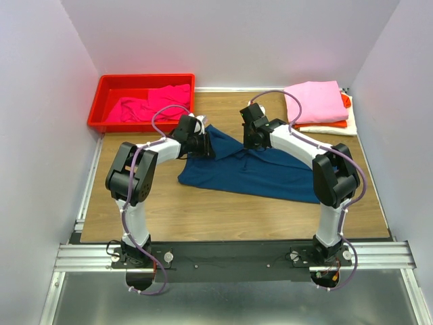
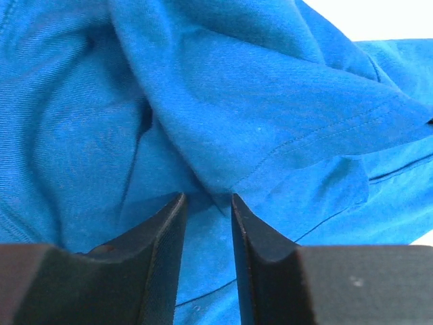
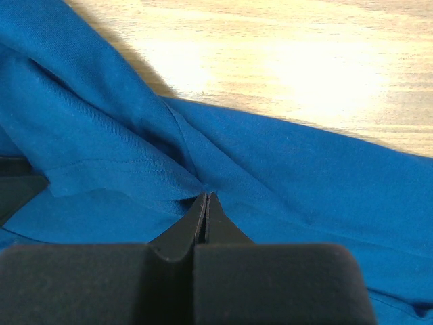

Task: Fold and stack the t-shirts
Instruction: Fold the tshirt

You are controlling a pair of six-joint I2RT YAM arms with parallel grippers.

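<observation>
A dark navy t-shirt (image 1: 257, 172) lies spread and rumpled across the middle of the wooden table (image 1: 223, 213). My left gripper (image 1: 208, 145) sits at its upper left corner. In the left wrist view the left gripper (image 2: 206, 196) is open, its jaws apart over the blue cloth (image 2: 237, 88), with a hemmed fold ending at the tips. My right gripper (image 1: 252, 145) is at the shirt's upper edge. In the right wrist view the right gripper (image 3: 206, 196) is shut, pinching a gathered ridge of the shirt (image 3: 304, 169).
A red bin (image 1: 145, 78) at the back left holds a crumpled magenta t-shirt (image 1: 145, 108). At the back right is a folded stack: a light pink tee (image 1: 314, 101) over an orange one (image 1: 346, 123) and a cream one (image 1: 331, 130). White walls stand on three sides.
</observation>
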